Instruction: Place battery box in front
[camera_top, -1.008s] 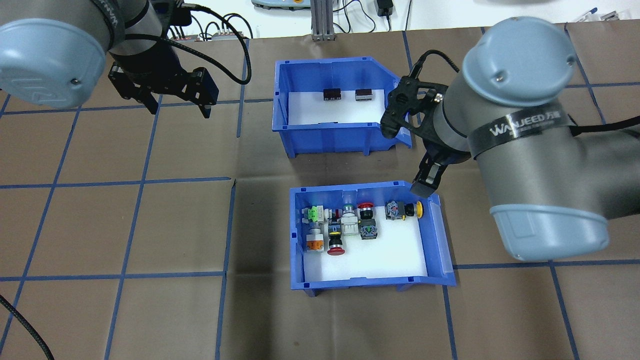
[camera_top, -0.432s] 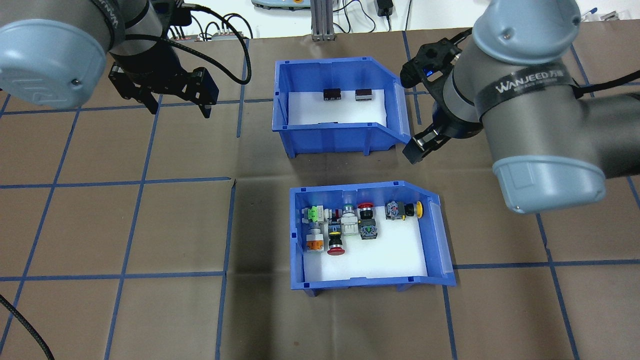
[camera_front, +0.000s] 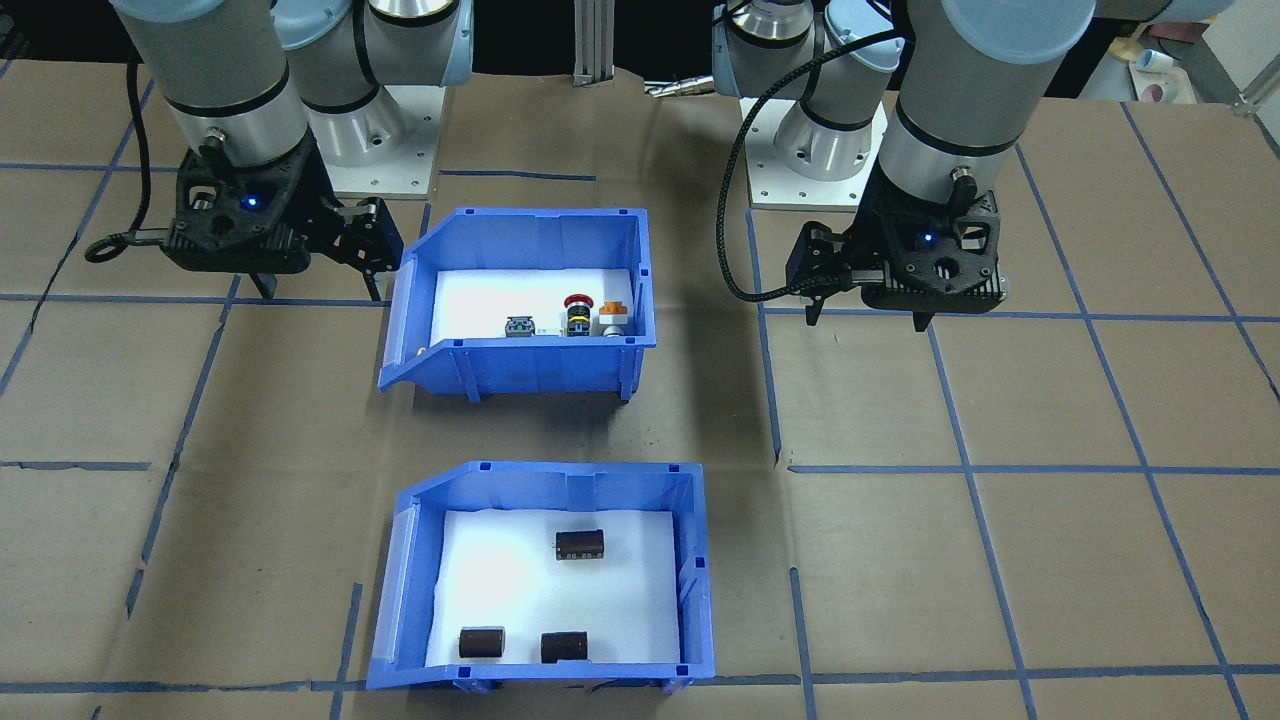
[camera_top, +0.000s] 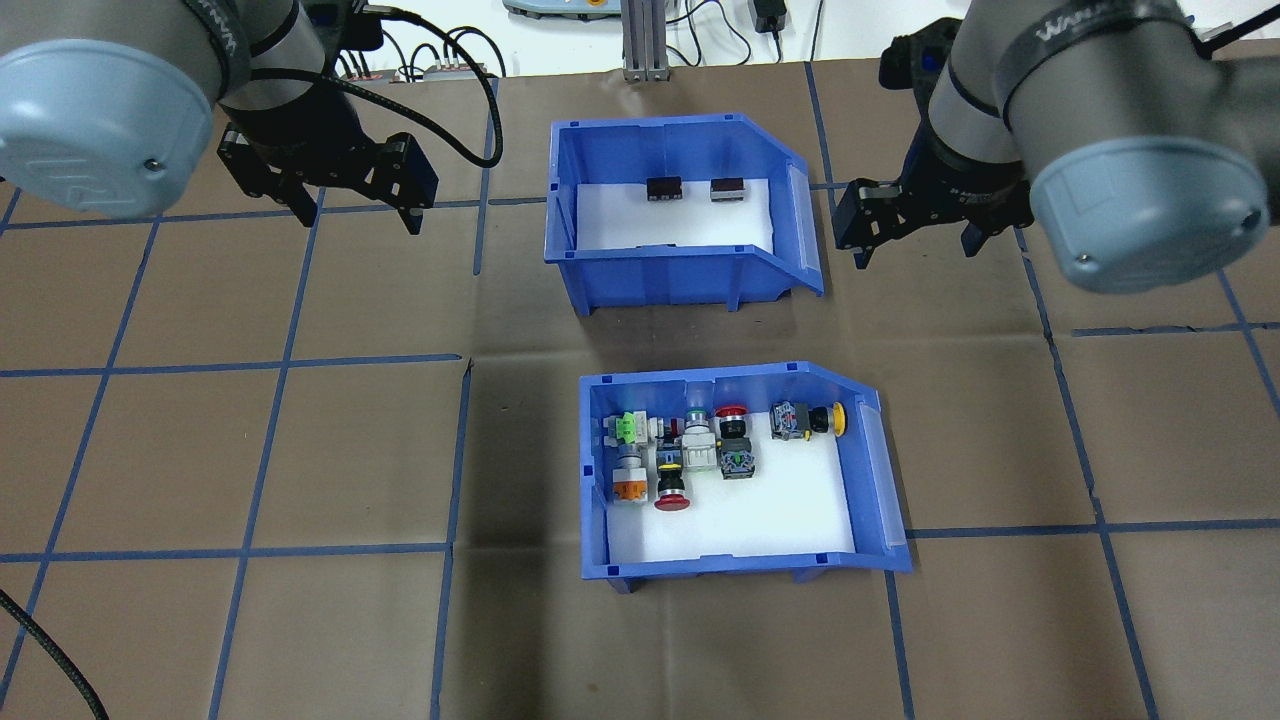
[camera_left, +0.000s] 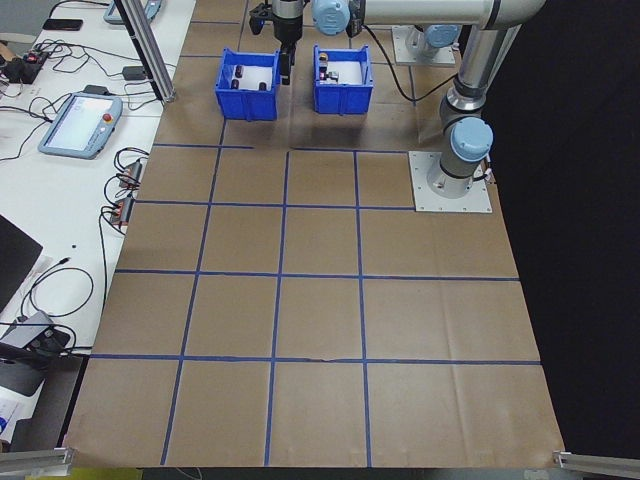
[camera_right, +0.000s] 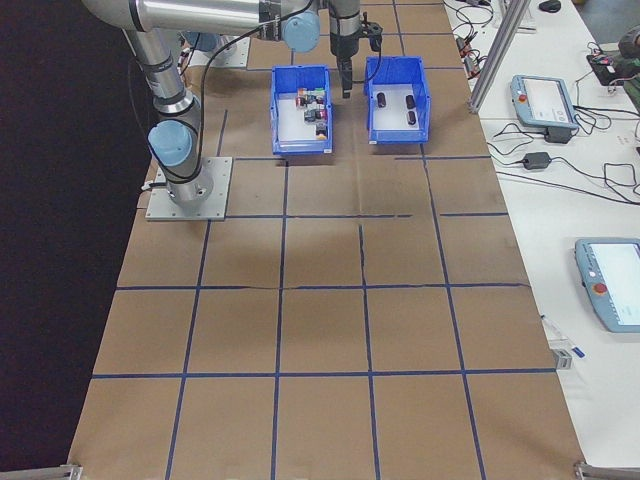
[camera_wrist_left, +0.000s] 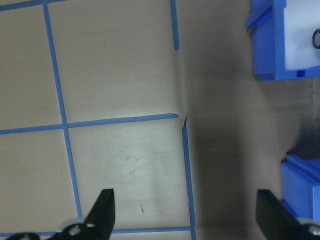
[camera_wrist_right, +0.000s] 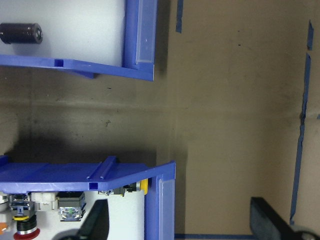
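Note:
The battery box (camera_top: 660, 275), a blue bin with a white pad and dark cylinders, stands on the far side of the table, nearest the camera as the battery box (camera_front: 570, 482) in the front-facing view. My right gripper (camera_top: 915, 250) hangs open and empty just right of its sloped end. Its wrist view shows the battery box corner (camera_wrist_right: 75, 62) at top left. My left gripper (camera_top: 358, 215) is open and empty over bare paper left of the box, also visible as the left gripper (camera_front: 866, 318). Two cylinders show in the overhead view and three in the front-facing view.
A second blue bin (camera_top: 740, 565) holding colourful push-button switches sits on the robot's side of the battery box, with a narrow strip of paper between them. An aluminium post (camera_top: 640, 40) and cables stand at the far edge. A teach pendant (camera_left: 78, 122) lies on the side bench.
My right gripper has moved from the switch bin's far right corner outward to the right end of the battery box, turning as it went. Left arm and both bins are unmoved.

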